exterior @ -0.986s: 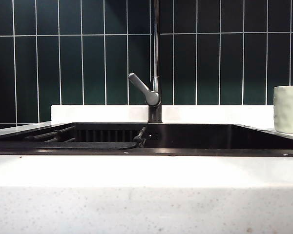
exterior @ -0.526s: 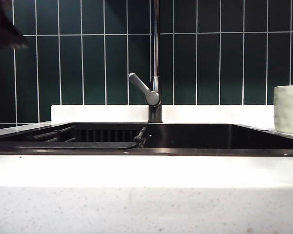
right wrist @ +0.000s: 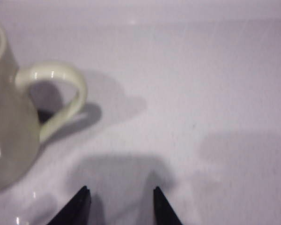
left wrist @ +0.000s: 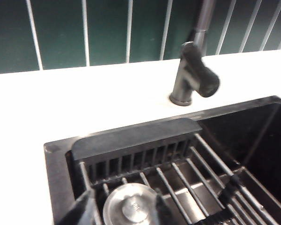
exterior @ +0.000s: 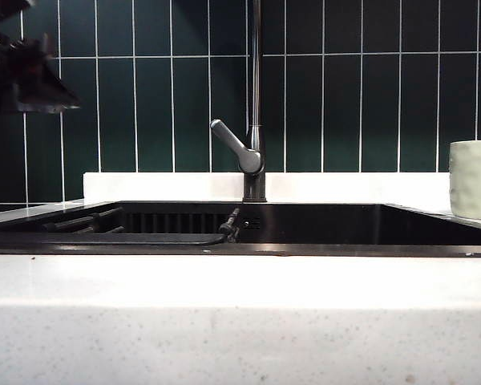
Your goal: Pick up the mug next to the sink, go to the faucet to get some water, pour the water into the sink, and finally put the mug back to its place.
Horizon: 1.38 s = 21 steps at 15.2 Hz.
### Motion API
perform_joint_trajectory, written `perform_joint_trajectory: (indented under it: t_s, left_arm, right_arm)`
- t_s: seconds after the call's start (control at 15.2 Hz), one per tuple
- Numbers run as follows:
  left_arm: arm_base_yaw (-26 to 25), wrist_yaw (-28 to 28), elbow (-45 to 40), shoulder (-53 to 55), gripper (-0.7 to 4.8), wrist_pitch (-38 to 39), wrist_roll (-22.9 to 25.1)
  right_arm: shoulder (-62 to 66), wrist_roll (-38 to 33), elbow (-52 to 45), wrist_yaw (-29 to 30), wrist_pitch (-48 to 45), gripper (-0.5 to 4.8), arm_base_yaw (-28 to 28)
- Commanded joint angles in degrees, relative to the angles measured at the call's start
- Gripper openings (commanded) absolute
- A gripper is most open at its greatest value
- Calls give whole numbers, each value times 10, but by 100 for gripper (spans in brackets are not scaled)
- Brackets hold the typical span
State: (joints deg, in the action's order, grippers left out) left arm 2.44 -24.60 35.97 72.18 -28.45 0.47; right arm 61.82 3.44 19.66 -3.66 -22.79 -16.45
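Dark green wall tiles (exterior: 361,104) with white grout run behind everything, and in front of them a white speckled tabletop (exterior: 240,321) carries the black sink (exterior: 345,224). The faucet (exterior: 255,152) stands at the back rim of the sink, roughly mid-frame in the exterior view, thin pipe going straight up and its grey lever angled up toward the left.

My left pincer (exterior: 28,76) shows in the exterior view as a dark blurry shape in the upper left corner, in front of the tiles and above the left end of the sink. Its wrist camera only catches two dark finger tips (left wrist: 82,211) at the frame edge, set apart with nothing between them, so that pincer is open and empty. Under it I can see a wire rack (left wrist: 196,178) lying in the basin and a round metal drain cover (left wrist: 131,206) below the bars.

My right pincer (right wrist: 121,206) isn't visible in the exterior view. In its wrist view the two black tips are spread with only bare tabletop between them, so open and empty too.

The mug (exterior: 474,179) sits upright on the tabletop to the right of the sink. In the right wrist view its handle (right wrist: 61,96) points to the right, near the tips but not touching.
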Motion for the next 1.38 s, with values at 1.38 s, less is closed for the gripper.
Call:
perform_joint_trajectory:
  t_s: [1.38]
  left_arm:
    - [42,-40,83,153,155,-25,-5]
  right_arm:
    - [173,-2,106,100,-119,233,-13]
